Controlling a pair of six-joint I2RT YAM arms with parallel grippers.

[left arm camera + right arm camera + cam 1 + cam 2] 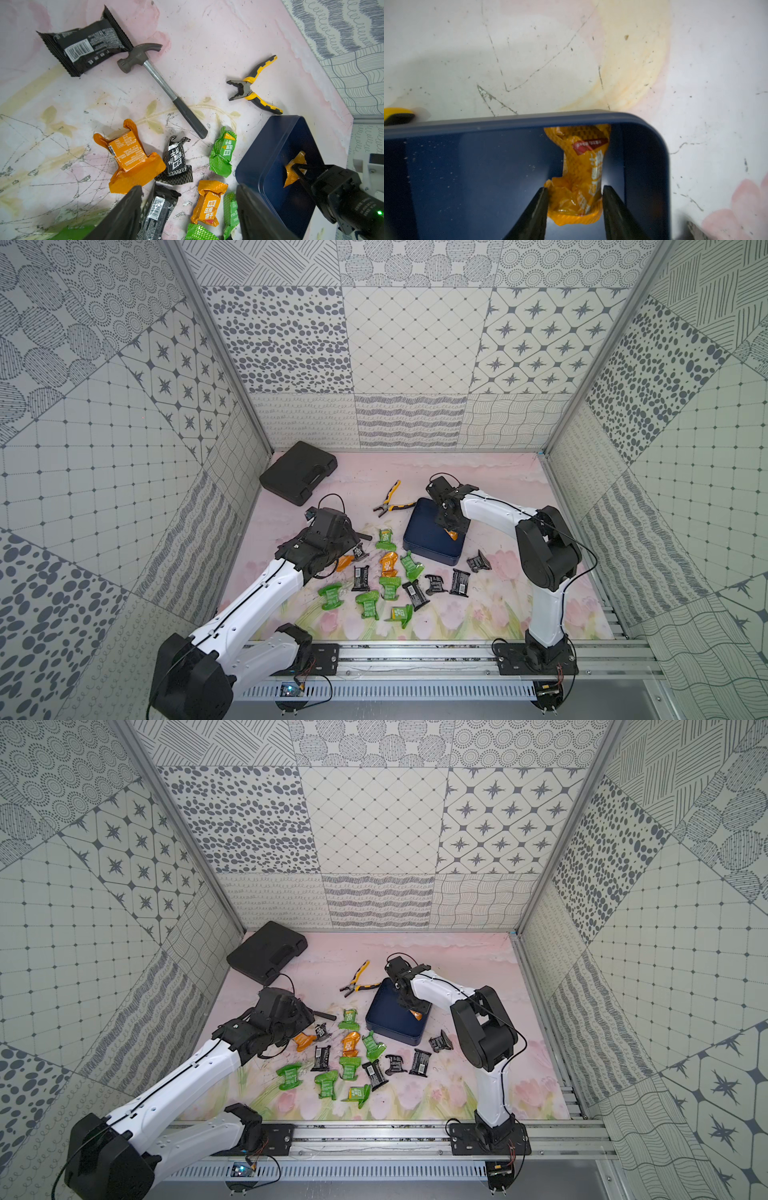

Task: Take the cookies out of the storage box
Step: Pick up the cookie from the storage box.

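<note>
The packets (pixel 222 152) are crinkly foil, glossy and creased; the orange packet (pixel 579 176) shines the same. The box (pixel 477 166) looks smooth, with a soft sheen and pale specks. The hammer (pixel 162 82) has a dull metal head, bright steel shaft, matt black grip. The pliers (pixel 248 89) show grey metal and rubbery handles. The table (pixel 207 31) is matt, scratched and scuffed.

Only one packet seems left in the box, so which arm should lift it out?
Right. The right gripper is inside the storage box, its jaws still open on both sides of the orange packet. The left gripper hangs open and empty over the unloaded packets on the mat, outside the box.
</note>
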